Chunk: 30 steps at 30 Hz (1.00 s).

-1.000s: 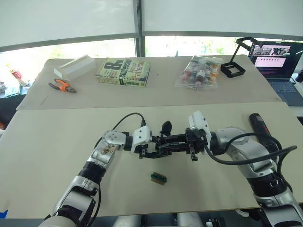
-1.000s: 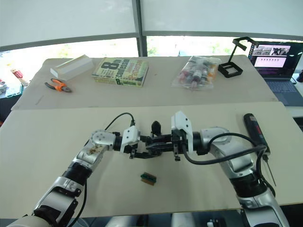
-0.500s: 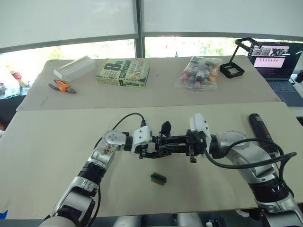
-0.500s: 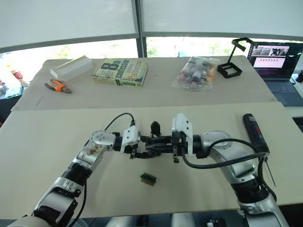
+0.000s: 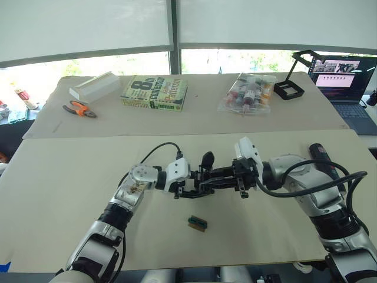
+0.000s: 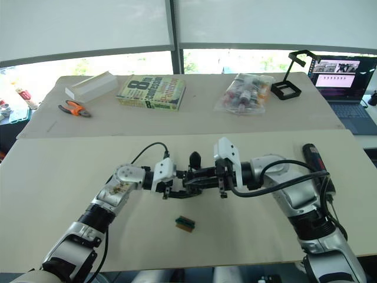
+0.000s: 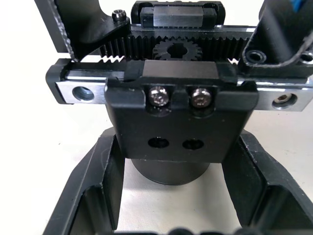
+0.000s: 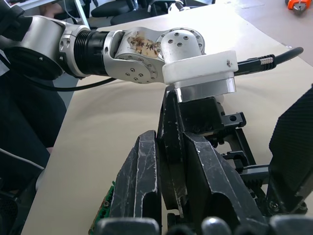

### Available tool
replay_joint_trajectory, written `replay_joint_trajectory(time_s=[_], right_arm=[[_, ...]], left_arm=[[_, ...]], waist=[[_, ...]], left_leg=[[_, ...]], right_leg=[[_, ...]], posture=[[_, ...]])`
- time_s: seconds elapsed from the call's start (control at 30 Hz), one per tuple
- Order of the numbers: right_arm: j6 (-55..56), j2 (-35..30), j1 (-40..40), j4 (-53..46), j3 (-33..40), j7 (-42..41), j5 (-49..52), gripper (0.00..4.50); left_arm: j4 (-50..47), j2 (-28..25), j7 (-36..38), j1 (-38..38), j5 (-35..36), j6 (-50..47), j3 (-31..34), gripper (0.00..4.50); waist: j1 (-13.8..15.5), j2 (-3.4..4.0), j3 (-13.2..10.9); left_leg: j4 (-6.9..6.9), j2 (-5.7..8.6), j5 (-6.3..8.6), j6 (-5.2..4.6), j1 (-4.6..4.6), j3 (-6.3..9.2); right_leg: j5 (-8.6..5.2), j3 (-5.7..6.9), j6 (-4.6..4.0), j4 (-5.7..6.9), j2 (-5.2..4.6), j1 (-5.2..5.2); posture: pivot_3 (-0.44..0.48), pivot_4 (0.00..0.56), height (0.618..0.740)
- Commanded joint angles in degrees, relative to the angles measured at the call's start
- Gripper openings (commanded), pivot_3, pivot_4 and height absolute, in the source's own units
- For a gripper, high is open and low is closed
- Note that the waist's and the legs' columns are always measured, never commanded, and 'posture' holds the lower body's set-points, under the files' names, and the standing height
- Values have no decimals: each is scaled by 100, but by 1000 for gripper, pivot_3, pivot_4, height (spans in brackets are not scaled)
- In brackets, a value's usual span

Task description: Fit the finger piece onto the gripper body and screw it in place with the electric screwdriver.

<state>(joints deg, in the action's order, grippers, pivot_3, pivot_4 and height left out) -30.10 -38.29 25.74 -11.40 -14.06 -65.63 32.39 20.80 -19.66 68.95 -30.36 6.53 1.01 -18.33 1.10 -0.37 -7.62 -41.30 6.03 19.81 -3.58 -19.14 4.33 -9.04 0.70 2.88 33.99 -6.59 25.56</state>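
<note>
The gripper body (image 7: 176, 105), a black assembly with a toothed rack and two silver screws, hangs just above the table centre with my left gripper (image 5: 194, 181) shut on its base. One pointed black finger (image 5: 207, 158) sticks up from it. My right gripper (image 5: 217, 177) faces the left one and is shut on the thin black finger piece (image 8: 168, 142), which it holds against the body's right side. The electric screwdriver (image 6: 313, 159) lies on the table at the right, partly hidden behind my right forearm.
A small green-and-brown block (image 5: 197, 222) lies on the table just in front of the grippers. On the far table are a white box (image 5: 94, 85), orange pliers (image 5: 79, 108), a book (image 5: 154, 93), a bag of bottles (image 5: 247, 93), a black stand (image 5: 291, 82) and a laptop (image 5: 347, 76).
My right forearm and elbow have shifted only slightly, still covering part of the screwdriver. Both grippers stay together at the table centre, still holding their parts.
</note>
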Motion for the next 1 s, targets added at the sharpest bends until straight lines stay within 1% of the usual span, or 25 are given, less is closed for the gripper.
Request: replay_joint_trajectory(time_s=[0.03, 0.2, 0.4, 0.57, 0.8, 0.9, 1.0], right_arm=[[-599, -289, -577, 258, -280, 304, -454, 312], [-687, -308, -683, 145, -291, 419, -446, 312], [-898, -269, -590, 138, -264, 536, -361, 312], [-755, -286, -646, 232, -263, 604, -540, 312], [-424, -353, -405, 811, -382, -20, -621, 312], [-459, -317, -324, 934, -380, -23, -667, 312], [-513, -315, -396, 791, -356, 93, -674, 312]], left_arm=[[-215, 9, -4, -70, 161, 61, 163, 2296], [-157, 84, -17, -138, 154, 57, 127, 2296], [-106, 85, 12, -209, 161, 65, 138, 2296], [-117, 62, 30, -189, 165, 80, 149, 2296], [-171, 61, 22, -161, 166, 63, 138, 2296], [-171, 64, 12, -169, 168, 58, 141, 2296], [-167, 65, 0, -176, 168, 54, 147, 2296]], waist=[[5, 1, 1], [28, 1, 7], [32, 1, 15], [34, 0, 17], [36, 0, 17], [40, 0, 18], [42, 0, 18]], left_leg=[[0, 0, 0, 0, 0, 0], [3, 1, 0, 0, -1, 0], [4, 1, 0, 0, 0, 0], [6, 0, 0, 0, 0, 0], [7, 1, 0, 0, 0, 0], [7, 1, 0, -1, 1, 0], [7, 0, 0, -1, 0, 0]], right_leg=[[0, 0, 0, 0, 0, 1], [0, -1, 0, -1, -2, 2], [0, -1, 0, -3, -1, 1], [0, -1, 0, -3, -1, 1], [0, 0, 0, -6, -1, -1], [0, 0, 0, -6, -1, -1], [0, 0, 0, -6, -2, -1]], posture=[[0, 150, 740], [0, 150, 740], [0, 150, 740], [0, 150, 740], [0, 150, 740], [0, 150, 740], [0, 150, 740]])
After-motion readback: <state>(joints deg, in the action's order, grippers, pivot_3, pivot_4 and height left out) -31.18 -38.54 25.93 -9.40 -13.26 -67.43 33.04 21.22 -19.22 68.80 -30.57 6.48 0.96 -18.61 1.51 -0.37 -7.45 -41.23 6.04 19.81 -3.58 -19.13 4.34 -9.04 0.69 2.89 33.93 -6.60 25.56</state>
